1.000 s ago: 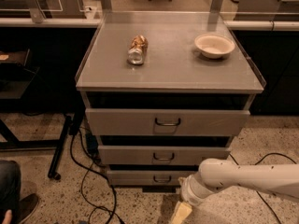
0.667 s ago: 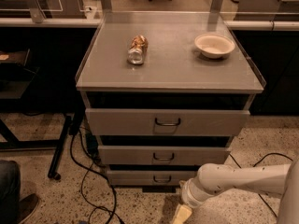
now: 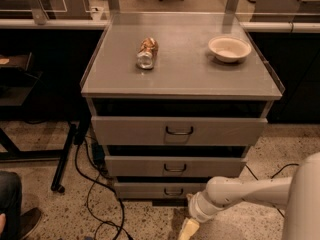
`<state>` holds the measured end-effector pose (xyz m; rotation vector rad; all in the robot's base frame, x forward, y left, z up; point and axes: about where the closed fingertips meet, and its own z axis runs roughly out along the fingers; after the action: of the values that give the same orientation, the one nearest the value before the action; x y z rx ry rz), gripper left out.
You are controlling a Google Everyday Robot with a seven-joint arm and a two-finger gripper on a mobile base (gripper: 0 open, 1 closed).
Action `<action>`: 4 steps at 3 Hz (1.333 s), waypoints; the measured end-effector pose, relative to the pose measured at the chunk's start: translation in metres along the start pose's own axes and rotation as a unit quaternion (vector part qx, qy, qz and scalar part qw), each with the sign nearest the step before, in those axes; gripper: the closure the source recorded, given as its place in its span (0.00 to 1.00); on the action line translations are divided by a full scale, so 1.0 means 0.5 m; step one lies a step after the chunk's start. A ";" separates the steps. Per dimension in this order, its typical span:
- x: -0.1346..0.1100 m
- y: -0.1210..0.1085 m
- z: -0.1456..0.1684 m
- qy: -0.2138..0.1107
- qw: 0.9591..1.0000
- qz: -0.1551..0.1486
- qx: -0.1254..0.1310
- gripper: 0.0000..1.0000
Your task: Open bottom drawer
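Speckled floor (image 3: 50, 219) fills the foreground, and low on it, just before the cabinet's foot, the claw (image 3: 189, 229) is seen, pointed downward and cut off by the lower edge; whether it is open or closed cannot be told. Its arm (image 3: 250, 194) is brought in from the right. Just above and to the left sits the bottom drawer (image 3: 140, 189), lowest of three and apparently shut, its handle (image 3: 173, 191) untouched. Since that loop is small and thin, it could be missed and the front merely pushed; the middle drawer (image 3: 135, 166), close above, could be hooked by mistake. Cables (image 3: 95, 204) beside the cabinet might be snagged. Farther up, on the desk (image 3: 185, 79), a can (image 3: 147, 53) lying on its side could be rolled by a sharp tug; a bowl (image 3: 229, 48) stands well apart from it. Drawer interiors are hidden.
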<state>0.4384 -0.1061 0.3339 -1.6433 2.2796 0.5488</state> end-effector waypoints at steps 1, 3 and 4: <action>-0.009 -0.094 0.100 -0.018 0.999 0.016 0.021 0.00; 0.000 -0.092 0.111 -0.034 0.999 0.024 0.020 0.00; 0.026 -0.130 0.132 -0.044 0.997 0.045 0.033 0.00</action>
<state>0.4961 -0.1051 0.2602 -1.4631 2.2898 0.5492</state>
